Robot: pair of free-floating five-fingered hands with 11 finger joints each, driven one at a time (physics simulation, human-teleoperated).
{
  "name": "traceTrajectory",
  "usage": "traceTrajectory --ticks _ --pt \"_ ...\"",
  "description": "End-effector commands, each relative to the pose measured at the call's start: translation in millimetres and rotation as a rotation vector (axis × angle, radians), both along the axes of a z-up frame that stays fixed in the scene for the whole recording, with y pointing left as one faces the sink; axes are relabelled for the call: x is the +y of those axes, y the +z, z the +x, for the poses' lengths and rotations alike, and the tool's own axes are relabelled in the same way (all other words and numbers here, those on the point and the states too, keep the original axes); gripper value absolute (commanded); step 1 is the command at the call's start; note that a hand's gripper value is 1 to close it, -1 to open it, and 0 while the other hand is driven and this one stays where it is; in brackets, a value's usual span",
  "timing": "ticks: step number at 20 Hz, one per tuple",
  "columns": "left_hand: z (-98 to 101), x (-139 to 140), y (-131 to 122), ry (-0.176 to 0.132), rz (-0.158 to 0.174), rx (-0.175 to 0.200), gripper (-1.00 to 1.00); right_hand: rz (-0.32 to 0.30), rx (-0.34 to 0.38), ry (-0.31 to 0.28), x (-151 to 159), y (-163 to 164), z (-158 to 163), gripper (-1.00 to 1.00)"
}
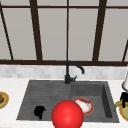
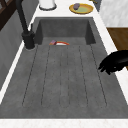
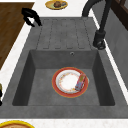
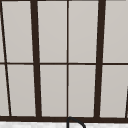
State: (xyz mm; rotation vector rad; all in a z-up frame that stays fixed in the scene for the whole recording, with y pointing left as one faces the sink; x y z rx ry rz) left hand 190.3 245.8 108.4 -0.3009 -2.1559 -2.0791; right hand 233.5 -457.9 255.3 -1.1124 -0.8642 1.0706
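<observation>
Plate (image 3: 68, 82) in the sink basin (image 3: 40, 82): round, wide orange-red rim with a faint pattern, white centre, flat on the basin floor. Small oblong object (image 3: 80, 82), red and bluish, lying across the plate's right edge in the right side view; what it is, cannot tell. In the front view, plate (image 1: 86, 106) partly hidden behind a big red ball (image 1: 67, 115) at the sink's front edge. From the left side view, only the plate's far rim (image 2: 60, 43) peeking over the basin's lip.

Left hand (image 1: 39, 111) above the ribbed drainboard (image 1: 42, 97), near its front edge, well apart from the plate; fingers (image 3: 31, 22) curled, holding nothing, thumb and fingers bent toward each other. Same hand (image 2: 113, 62) at the drainboard's front edge in the left side view, fingers drooping downward.

Right hand (image 1: 124, 98) at the picture's right edge over the bench (image 1: 117, 86), just above a yellow plate (image 1: 123, 112); state of its fingers impossible to tell.

Black faucet (image 1: 70, 72) behind the sink, spout arched toward the right. Another yellow plate (image 1: 3, 99) with something brown on it, on the bench at far left.
</observation>
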Motion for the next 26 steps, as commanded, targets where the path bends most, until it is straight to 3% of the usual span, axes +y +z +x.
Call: traceTrajectory --ticks 1,13,14,18,26 --pt "0.0 0 0 0.0 0.0 0.0 0.0 0.016 0.0 -0.064 -13 -13 -14 1.0" --pt "0.0 0 0 0.0 0.0 0.0 0.0 0.049 0.006 -0.011 -87 -29 -52 1.0" --pt "0.0 0 0 0.0 0.0 0.0 0.0 0.067 0.011 0.002 -96 -39 -47 1.0" --pt "0.0 0 0 0.0 0.0 0.0 0.0 0.03 0.007 0.026 -104 -77 -38 1.0" --pt "0.0 0 0 0.0 0.0 0.0 0.0 0.009 0.009 -0.014 -124 -138 -17 1.0"
